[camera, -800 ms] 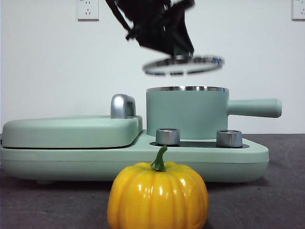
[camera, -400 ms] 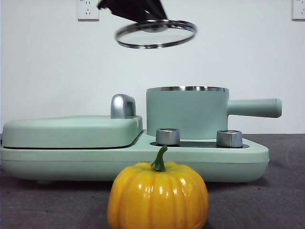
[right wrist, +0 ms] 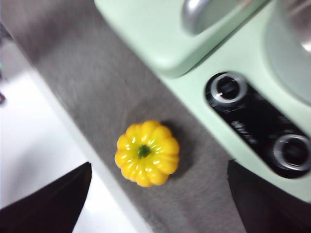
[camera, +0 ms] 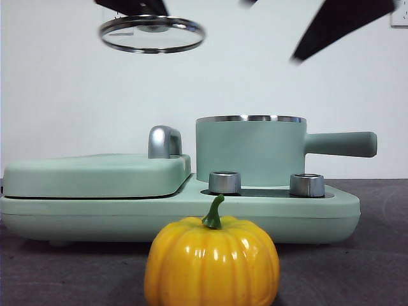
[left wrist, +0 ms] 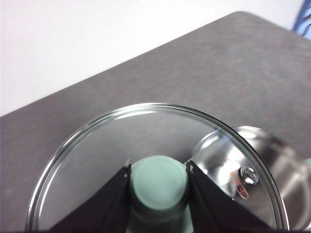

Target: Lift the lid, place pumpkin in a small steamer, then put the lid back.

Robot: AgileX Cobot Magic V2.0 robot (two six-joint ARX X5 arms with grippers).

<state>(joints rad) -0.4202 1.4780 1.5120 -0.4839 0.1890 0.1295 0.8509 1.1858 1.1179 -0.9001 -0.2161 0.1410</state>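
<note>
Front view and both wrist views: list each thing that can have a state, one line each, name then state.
lid: off the pot, held in the air by its knob.
small steamer: uncovered, upright on the cooker base.
pumpkin: upright on the table, untouched.
griddle cover: closed.
left tool: shut on the lid's knob.
right tool: open, above the pumpkin.

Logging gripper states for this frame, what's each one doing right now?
Left gripper: shut on the lid by its knob, held high, clear of the small steamer.
Right gripper: open, empty, above the pumpkin.
</note>
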